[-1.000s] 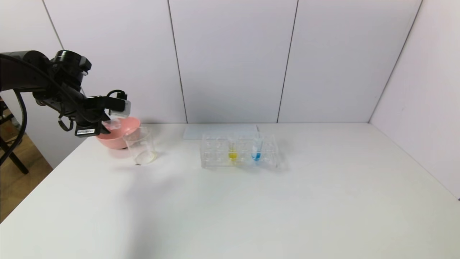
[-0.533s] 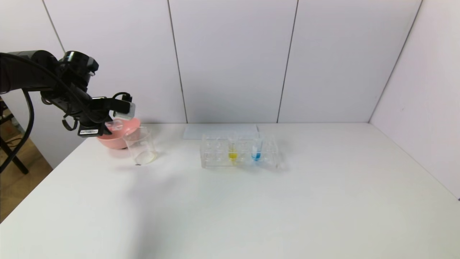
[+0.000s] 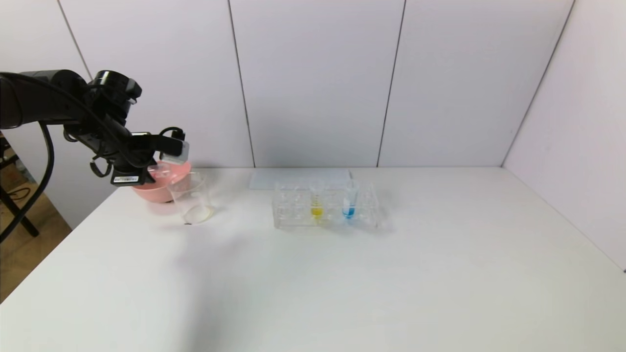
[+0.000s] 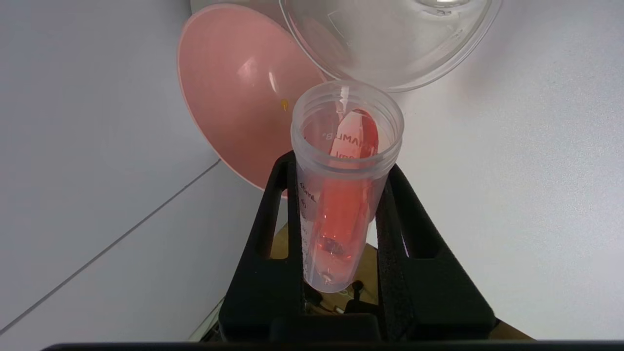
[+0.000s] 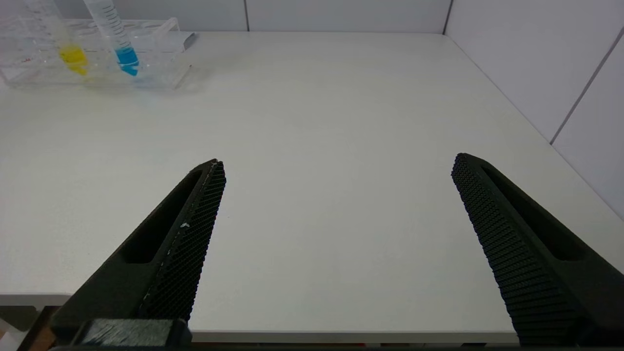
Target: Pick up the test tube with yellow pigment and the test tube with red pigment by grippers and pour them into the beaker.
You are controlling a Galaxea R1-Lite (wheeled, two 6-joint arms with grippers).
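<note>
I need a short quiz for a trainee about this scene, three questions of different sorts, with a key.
1. True or false: the left end effector is shut on the slim clear test tube with red pigment.
2. Which tubes stand in the clear plastic multi-hole rack? A) yellow and blue B) red and blue C) none
3. Fill in: the open mouth of the held tube is near the rims of the pink round bowl and the clear glass ____.

Key: 1 true; 2 A, the yellow-tipped tube and the blue-tipped tube; 3 beaker.
</note>
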